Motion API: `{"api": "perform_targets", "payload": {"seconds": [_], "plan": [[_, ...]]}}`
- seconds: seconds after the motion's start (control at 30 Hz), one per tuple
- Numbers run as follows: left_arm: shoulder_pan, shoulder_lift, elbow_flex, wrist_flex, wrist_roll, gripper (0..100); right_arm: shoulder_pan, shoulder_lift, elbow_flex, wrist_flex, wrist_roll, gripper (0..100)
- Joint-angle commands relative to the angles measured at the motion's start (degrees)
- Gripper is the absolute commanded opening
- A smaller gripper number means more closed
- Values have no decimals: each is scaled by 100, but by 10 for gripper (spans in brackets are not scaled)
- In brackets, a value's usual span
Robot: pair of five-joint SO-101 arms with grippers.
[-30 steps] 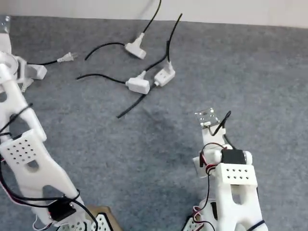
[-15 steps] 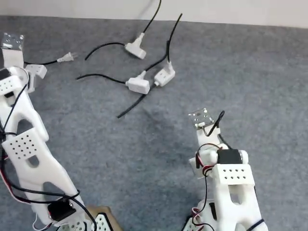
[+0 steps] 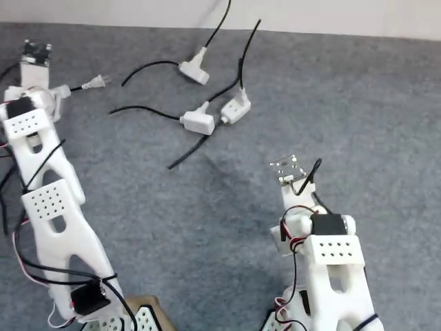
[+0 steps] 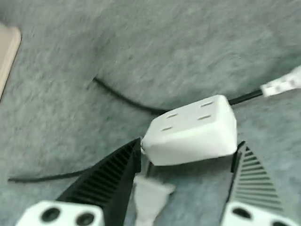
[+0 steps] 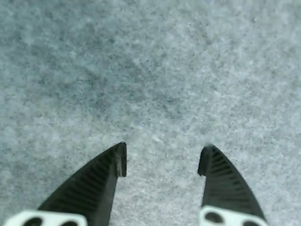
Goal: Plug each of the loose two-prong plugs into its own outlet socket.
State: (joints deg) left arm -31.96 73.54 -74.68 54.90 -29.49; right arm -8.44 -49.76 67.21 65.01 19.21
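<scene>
L gripper (image 4: 188, 147): far left, at rear of grey carpet tabletop (image 3: 386, 103). Jaws spread, straddling white plastic outlet block (image 4: 190, 129), tips just beside its two sides. No firm pinch evident.
Outlet block: lies on carpet, slotted face toward wrist cam.
Loose plug: small white two-prong plug on black cord (image 3: 96, 83), just right of L gripper, prongs pointing right, not inserted.
Handling: block prob. light, rigid, smooth, so may slide or twist. Take it across flat sides, mid-body. Plug tiny and light; hold moulded body, not prongs or cord.
Centre: white socket piece (image 3: 198, 123) and second white piece (image 3: 236, 109) just beside each other, third white piece (image 3: 195, 71) behind; all on black cords, well apart from both arms.
R gripper (image 5: 162, 157): front right, jaws spread, nothing between, over bare carpet.
</scene>
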Motion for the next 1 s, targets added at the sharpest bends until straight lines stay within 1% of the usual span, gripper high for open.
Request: {"api": "perform_targets", "payload": {"seconds": [0.0,0.07,0.27,0.37,0.43,0.57,0.6,0.7,0.77,0.83,0.97], "plan": [[295,-84,-277,-105,-44,315,-48,-48,66,22,62,252],[365,-75,-259,-44,-44,284,-48,-48,84,13,62,252],[444,-92,-295,492,-70,68,-48,-48,92,13,62,252],[514,-110,-312,888,-615,14,-48,-48,92,13,62,252],[532,-110,-312,1081,-853,17,-48,-48,92,13,62,252],[462,-119,-312,1169,-774,46,-48,-48,92,13,62,252],[382,-119,-321,1143,-563,72,-48,-48,92,13,62,252],[13,-92,-611,651,237,187,-48,-48,92,22,62,252],[-207,-92,-716,624,404,240,-48,-48,92,22,62,252],[-400,-119,-752,941,457,253,-48,-48,92,22,62,252],[-734,-119,-1024,1582,932,223,-48,-48,92,13,62,252]]}}
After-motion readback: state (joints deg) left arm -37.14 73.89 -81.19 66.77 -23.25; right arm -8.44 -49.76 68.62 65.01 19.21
